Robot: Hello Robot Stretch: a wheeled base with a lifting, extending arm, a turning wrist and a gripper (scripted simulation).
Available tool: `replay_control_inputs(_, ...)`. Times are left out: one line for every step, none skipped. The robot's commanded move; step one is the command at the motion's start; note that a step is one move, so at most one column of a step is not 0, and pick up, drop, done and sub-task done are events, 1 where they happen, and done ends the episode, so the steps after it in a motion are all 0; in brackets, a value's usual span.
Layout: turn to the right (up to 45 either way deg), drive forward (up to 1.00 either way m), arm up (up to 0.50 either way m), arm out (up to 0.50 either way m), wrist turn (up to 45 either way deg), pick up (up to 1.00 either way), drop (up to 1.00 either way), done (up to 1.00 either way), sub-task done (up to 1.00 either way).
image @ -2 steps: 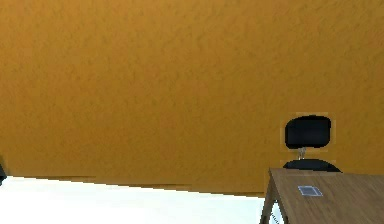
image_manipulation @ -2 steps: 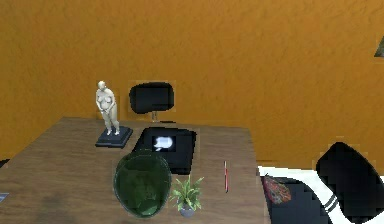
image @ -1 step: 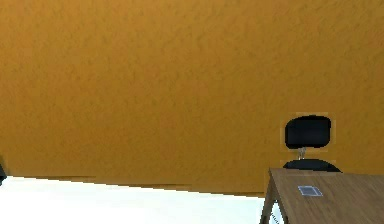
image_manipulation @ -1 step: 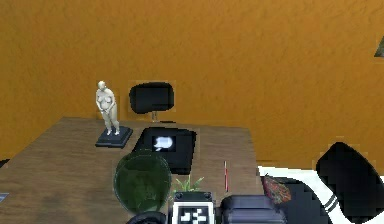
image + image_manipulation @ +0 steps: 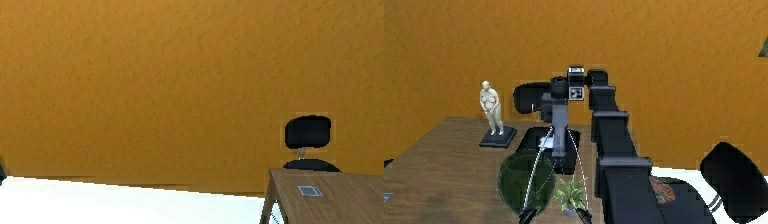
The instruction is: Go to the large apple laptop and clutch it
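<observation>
The gripper [image 5: 560, 98] sits mid-frame, arm [image 5: 619, 150] stretched across the desk [image 5: 444, 165], presumably to reach the dark flat slab [image 5: 534, 137], likely the laptop, right of the statue [image 5: 491, 105]. It holds nothing.

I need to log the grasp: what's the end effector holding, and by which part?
The end effector holds nothing: its fingers are spread wide open.

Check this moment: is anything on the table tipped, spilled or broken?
Nothing stands out. The statue stands upright on its dark base on the table, the small green plant looks upright too, and no spill marks the wood.
</observation>
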Motion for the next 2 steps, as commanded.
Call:
replay_control_inputs(0.0, 0.0, 0.0, 0.02, 0.0, 0.0, 0.0, 0.0, 0.0)
replay_control_inputs(0.0, 0.0, 0.0, 0.0, 45.0, 0.0, 0.0, 0.0, 0.0)
